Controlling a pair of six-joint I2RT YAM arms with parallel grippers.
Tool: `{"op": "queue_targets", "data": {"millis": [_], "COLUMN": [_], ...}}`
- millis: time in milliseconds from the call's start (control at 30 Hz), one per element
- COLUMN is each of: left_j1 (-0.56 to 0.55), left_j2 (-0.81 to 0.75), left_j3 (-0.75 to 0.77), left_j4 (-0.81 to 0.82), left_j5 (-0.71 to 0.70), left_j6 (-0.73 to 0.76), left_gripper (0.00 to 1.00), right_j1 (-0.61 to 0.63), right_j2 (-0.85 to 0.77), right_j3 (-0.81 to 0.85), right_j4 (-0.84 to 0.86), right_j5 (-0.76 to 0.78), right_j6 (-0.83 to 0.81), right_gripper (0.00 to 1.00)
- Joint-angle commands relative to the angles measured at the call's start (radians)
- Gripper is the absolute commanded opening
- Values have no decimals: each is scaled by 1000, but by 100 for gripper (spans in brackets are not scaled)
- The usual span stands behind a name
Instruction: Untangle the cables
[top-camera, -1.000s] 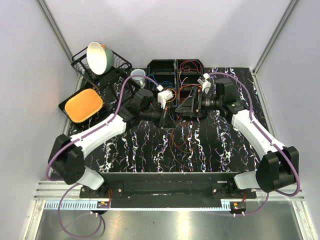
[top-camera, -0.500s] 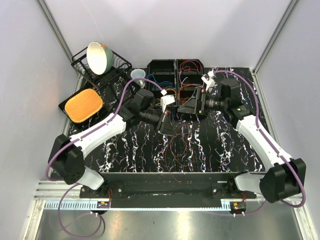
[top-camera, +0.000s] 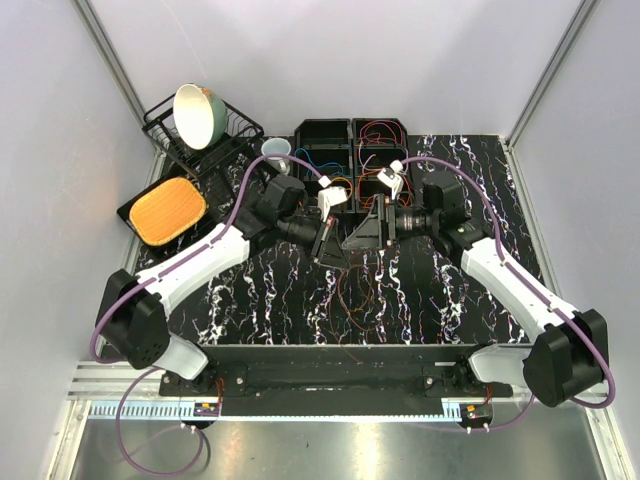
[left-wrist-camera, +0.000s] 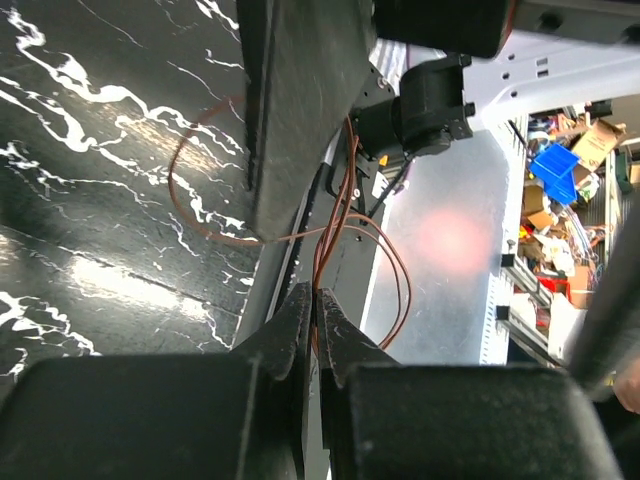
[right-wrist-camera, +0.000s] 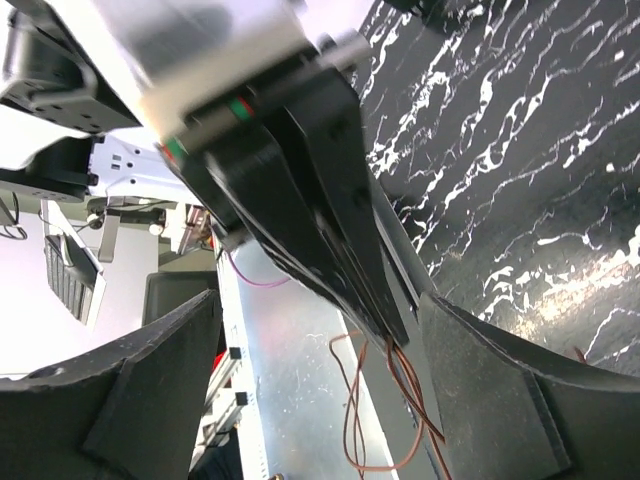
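Thin orange-brown cables (top-camera: 355, 290) hang in loops from my left gripper (top-camera: 328, 245) down to the black marbled table (top-camera: 250, 290). In the left wrist view my left gripper (left-wrist-camera: 314, 300) is shut on several strands of these cables (left-wrist-camera: 385, 270), with one loop (left-wrist-camera: 195, 200) trailing over the table. My right gripper (top-camera: 365, 232) faces it at close range. In the right wrist view my right gripper (right-wrist-camera: 322, 300) stands wide open, the left gripper's black fingers (right-wrist-camera: 330, 230) lie between its own, and the cables (right-wrist-camera: 395, 410) dangle below.
Black bins (top-camera: 352, 130) at the back hold more coiled cables, red (top-camera: 382, 133) and blue (top-camera: 322, 160). A wire rack with a bowl (top-camera: 198, 115) stands back left, near a cup (top-camera: 277, 150) and an orange pad on a black tray (top-camera: 168, 210).
My right gripper has moved left and nearer, closing in on the left gripper. The left gripper keeps its hold on the cables and has barely shifted.
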Motion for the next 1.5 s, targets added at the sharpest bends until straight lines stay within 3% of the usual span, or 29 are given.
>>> {"op": "queue_targets", "data": {"millis": [0, 233, 500, 667, 967, 1467], "left_j1": [14, 41, 57, 61, 63, 65], "left_j2": [-53, -84, -99, -112, -142, -136], "left_j3": [51, 47, 48, 54, 57, 63], "left_j4": [1, -47, -68, -83, -119, -192], "left_j5": [-26, -61, -118, -132, -104, -109], "left_j6": [1, 27, 36, 47, 68, 125], "left_gripper": [4, 4, 4, 4, 4, 4], "right_j1": [11, 20, 77, 86, 88, 89], "right_j2": [-27, -41, -24, -10, 16, 10], "right_j3": [-24, -34, -34, -24, 22, 76], "right_j4": [34, -3, -23, -34, -84, -84], "right_j5": [-26, -17, 3, 13, 115, 152], "right_j6": [9, -13, -28, -36, -68, -102], "right_gripper": [84, 81, 65, 62, 64, 68]}}
